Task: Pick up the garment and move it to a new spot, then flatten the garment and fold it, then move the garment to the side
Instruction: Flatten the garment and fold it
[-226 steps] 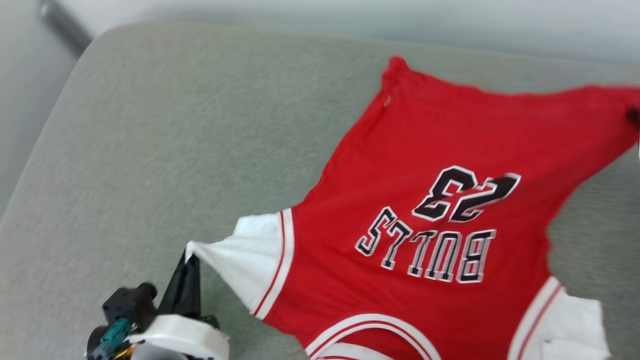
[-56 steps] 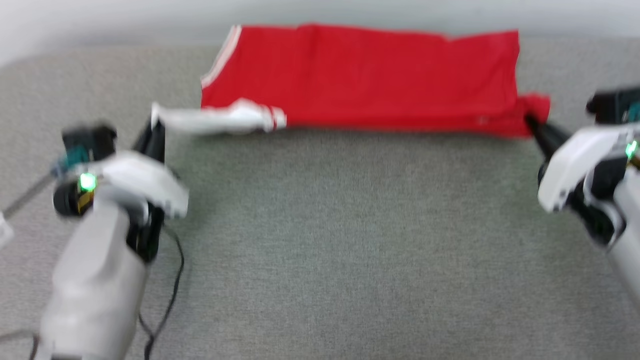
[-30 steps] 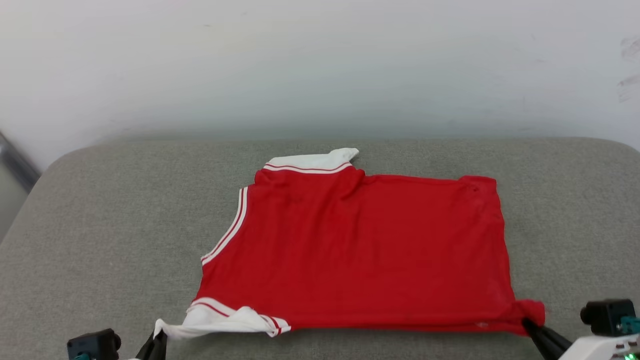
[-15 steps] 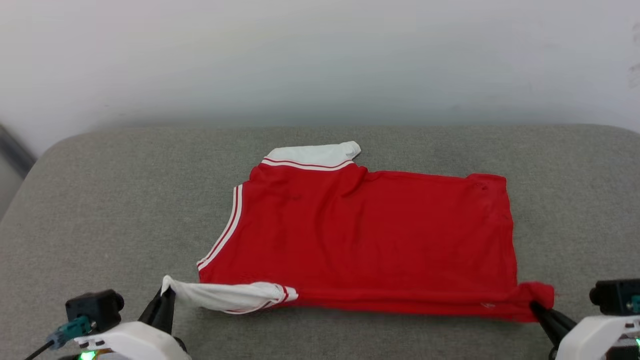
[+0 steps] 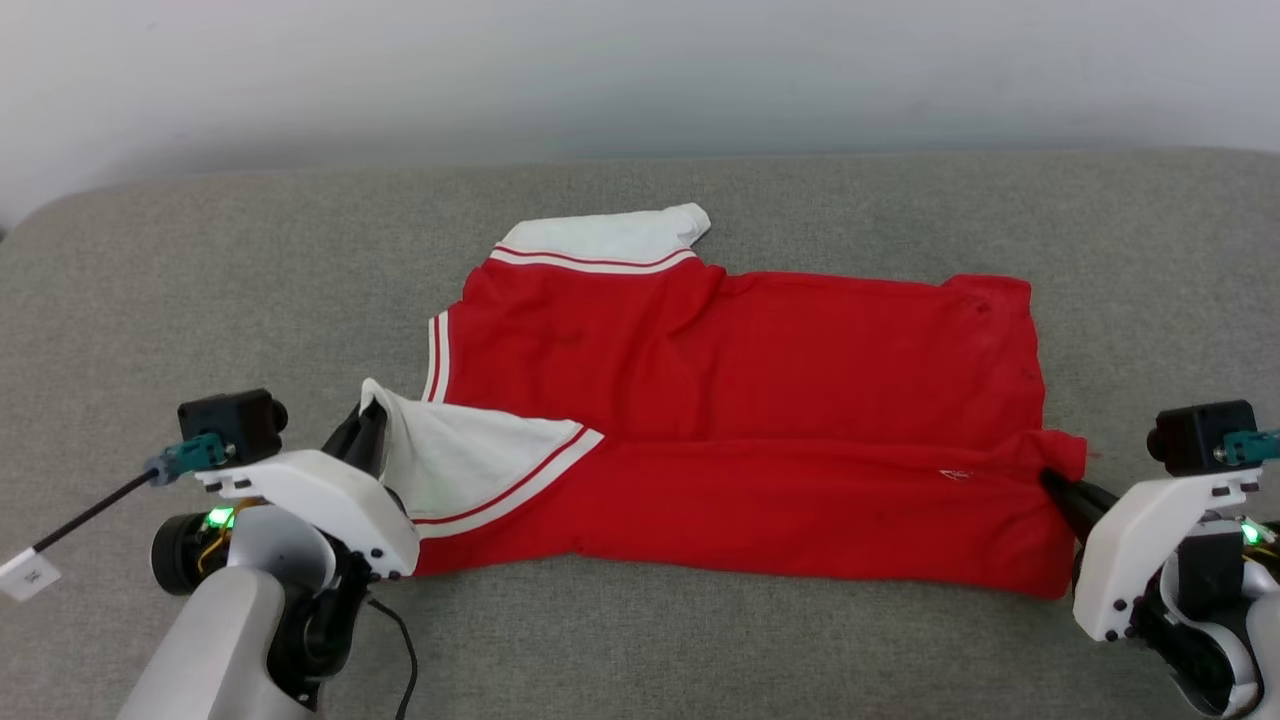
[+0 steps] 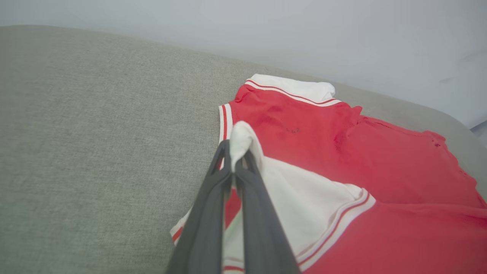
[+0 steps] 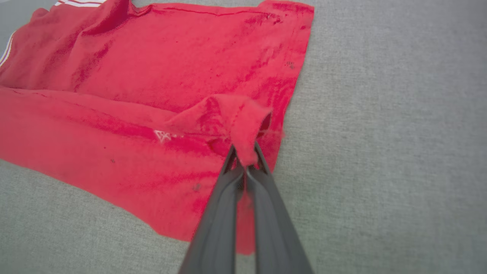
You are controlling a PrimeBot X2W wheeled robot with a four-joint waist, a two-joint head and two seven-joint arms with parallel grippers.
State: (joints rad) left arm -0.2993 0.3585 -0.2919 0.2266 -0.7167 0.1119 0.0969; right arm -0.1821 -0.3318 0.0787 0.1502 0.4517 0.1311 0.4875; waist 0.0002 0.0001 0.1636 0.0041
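Note:
The garment [image 5: 760, 400] is a red jersey with white striped sleeves, lying plain side up across the grey cushion [image 5: 640, 640]. Its near long edge is lifted and folded over toward the far side. My left gripper [image 5: 372, 415] is shut on the tip of the near white sleeve [image 6: 243, 139], holding it raised above the jersey's left end. At the right end my right gripper [image 5: 1058, 482] is shut on a bunched red hem corner [image 7: 247, 125]. The far white sleeve [image 5: 610, 235] lies flat. No letters or numbers show.
The grey cushion [image 7: 399, 114] extends well beyond the jersey on all sides, with open fabric in front and to both sides. A pale wall [image 5: 640, 70] rises behind the cushion's far edge. A thin cable with a white tag [image 5: 30, 570] trails from my left wrist.
Both grippers have lifted the near edge and carried it toward the far side, so a wider red band now overlaps the jersey. The head camera has tilted down meanwhile.

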